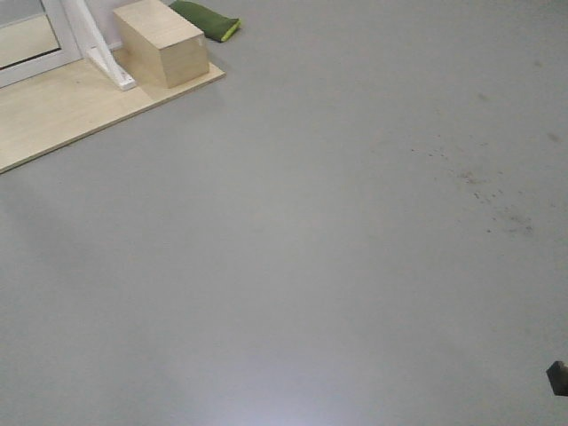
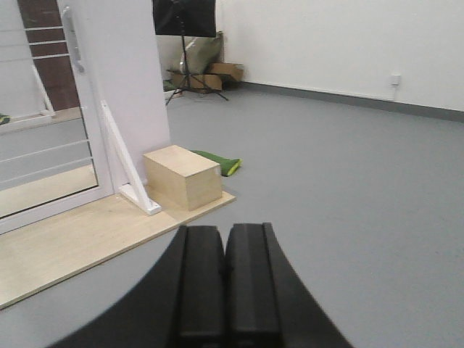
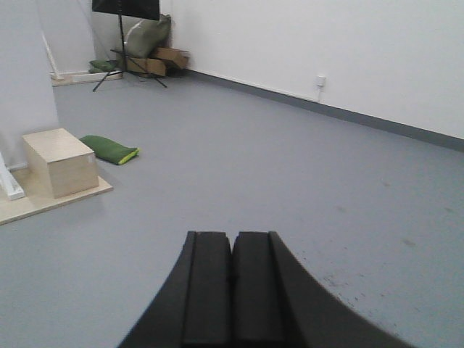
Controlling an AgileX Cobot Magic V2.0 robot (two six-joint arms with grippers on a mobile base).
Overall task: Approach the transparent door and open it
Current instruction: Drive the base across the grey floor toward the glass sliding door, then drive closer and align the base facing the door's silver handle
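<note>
The transparent door (image 2: 43, 130) stands at the far left of the left wrist view: clear glass in a white frame with thin white bars and a curved grey pull handle (image 2: 69, 36) near the top. Its lower corner shows at the top left of the front view (image 1: 31, 40). My left gripper (image 2: 225, 235) is shut and empty, well short of the door. My right gripper (image 3: 232, 239) is shut and empty over grey floor. The door is out of the right wrist view.
A wooden base board (image 2: 65, 243) lies under the door frame, with a white diagonal brace (image 2: 127, 163) and a wooden box (image 2: 181, 175) on it. A green bag (image 2: 217, 161) lies beside the box. A black stand (image 2: 185, 43) and cardboard boxes sit far back.
</note>
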